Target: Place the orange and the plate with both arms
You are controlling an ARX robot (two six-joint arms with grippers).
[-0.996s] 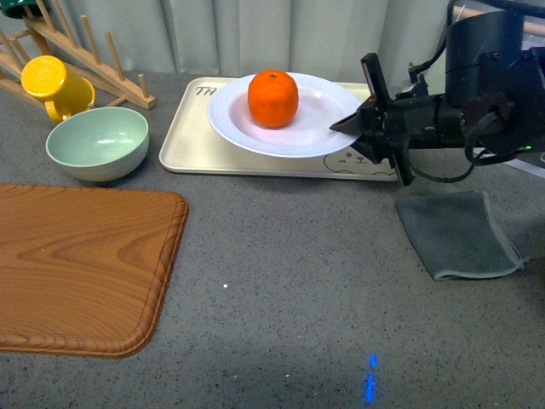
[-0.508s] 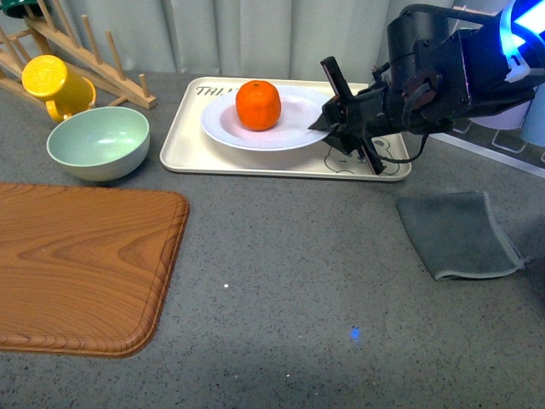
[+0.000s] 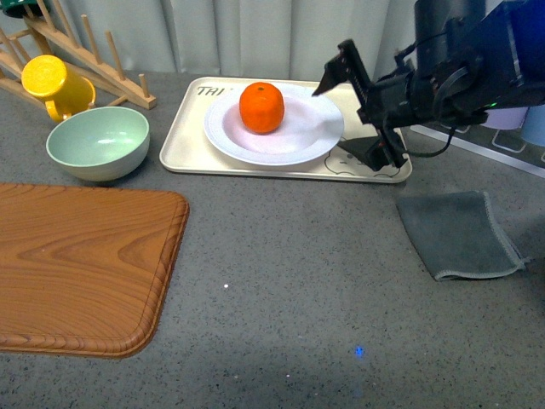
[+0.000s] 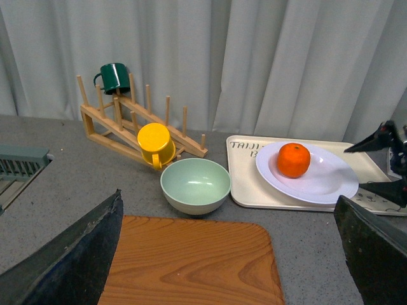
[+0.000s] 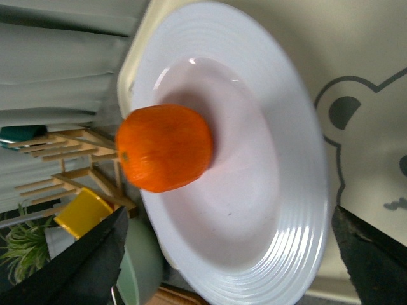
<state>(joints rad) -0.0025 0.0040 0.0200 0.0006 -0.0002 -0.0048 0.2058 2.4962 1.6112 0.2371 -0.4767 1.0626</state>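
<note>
Nearest, my left gripper [image 4: 229,254] hangs well short of the tray [image 3: 183,136], jaws spread, holding nothing. Farther off, my right gripper [image 3: 351,109], the nearer arm, gapes empty at the plate [image 3: 294,145] rim; the plate lies at its nine o'clock, carrying the orange [image 3: 261,107].

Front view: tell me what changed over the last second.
The right gripper carried the plate, with the orange on it, further left over the bear tray, then let go; its fingers now stand open and the plate lies flat on the tray. The green bowl, yellow mug, wooden board and grey cloth stayed put.
</note>
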